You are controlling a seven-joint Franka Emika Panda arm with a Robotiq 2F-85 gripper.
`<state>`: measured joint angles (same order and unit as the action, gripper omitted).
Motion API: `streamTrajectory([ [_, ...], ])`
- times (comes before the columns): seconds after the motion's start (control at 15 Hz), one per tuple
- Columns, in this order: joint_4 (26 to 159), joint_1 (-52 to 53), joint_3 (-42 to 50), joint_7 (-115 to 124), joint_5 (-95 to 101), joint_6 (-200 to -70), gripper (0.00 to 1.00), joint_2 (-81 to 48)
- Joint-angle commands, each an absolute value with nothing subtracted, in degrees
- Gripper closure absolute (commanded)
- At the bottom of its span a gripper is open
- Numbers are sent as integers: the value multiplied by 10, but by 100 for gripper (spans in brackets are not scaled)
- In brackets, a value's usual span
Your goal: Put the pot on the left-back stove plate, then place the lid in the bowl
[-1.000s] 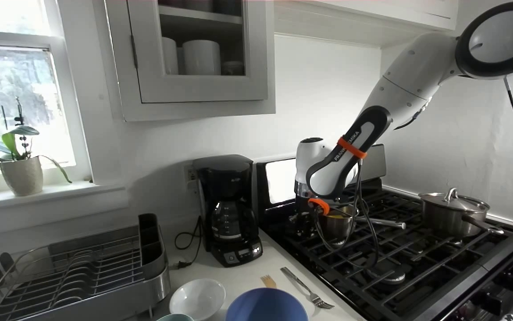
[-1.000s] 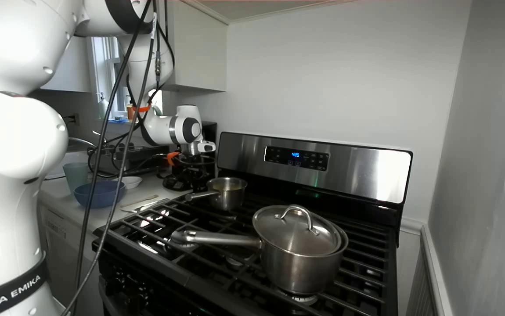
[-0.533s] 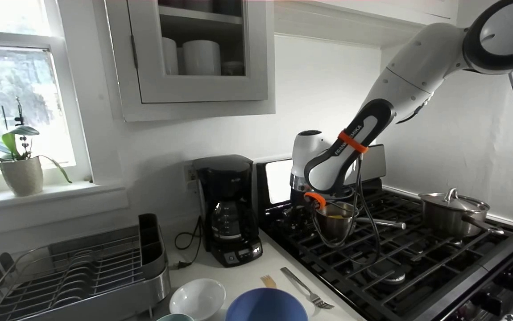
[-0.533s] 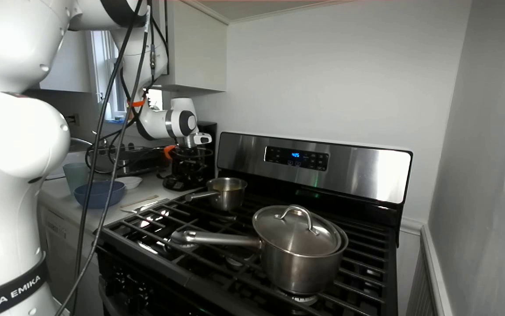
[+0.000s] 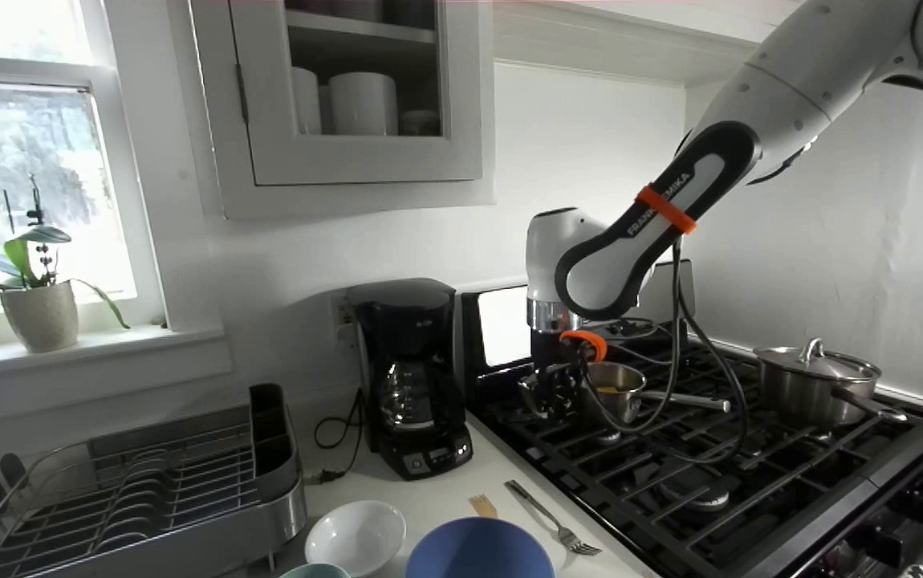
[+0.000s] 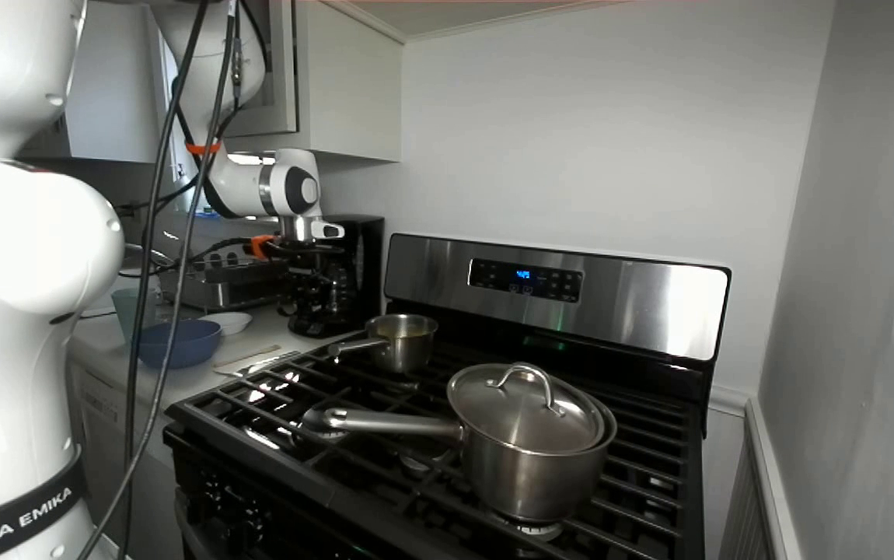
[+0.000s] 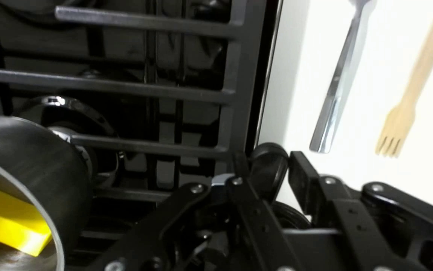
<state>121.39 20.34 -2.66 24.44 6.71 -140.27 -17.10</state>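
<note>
Arm: raised since the earlier frame, shifted leftward in an exterior view. Pot: unmoved, on left-back plate; contains yellow block. Jaws: partly apart, dark shape between; whether gripped, unclear. Step one: apparently done. Next, presumably: dark object, lowered at small pot.

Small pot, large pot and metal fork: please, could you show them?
Small pot (image 6: 408, 355): in an exterior view, on its side wall.
Large pot (image 6: 534, 478): in an exterior view, on its side wall.
Metal fork (image 7: 336, 81): in the wrist view, on its handle.
</note>
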Motion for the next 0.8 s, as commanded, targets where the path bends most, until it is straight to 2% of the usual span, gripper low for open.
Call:
streamTrajectory([
  [0.0,1290,179,-72,198,20,-1349,92,-73],
  [0.4,1344,176,-135,12,-58,-1328,92,18],
  [0.73,1357,195,-168,-124,-90,-1342,92,41],
])
